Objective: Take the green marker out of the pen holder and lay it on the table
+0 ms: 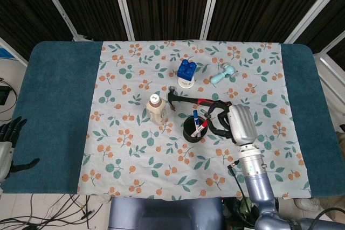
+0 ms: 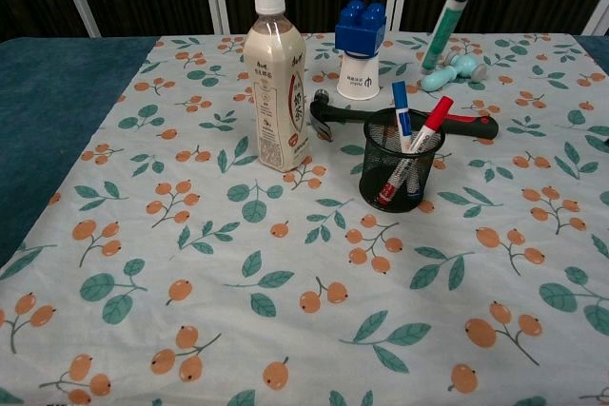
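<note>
My right hand point(image 1: 229, 122) grips the green marker point(image 2: 443, 30), a slim, smooth stick tilted above the round black mesh pen holder point(image 2: 400, 173).

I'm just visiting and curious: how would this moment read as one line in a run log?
right hand: holds green marker, lifted clear | pen holder: blue, red markers remain | left hand: idle off table edge

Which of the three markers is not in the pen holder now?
The green marker: the right hand holds it up in the air, while the blue marker and red marker stand in the pen holder.
</note>
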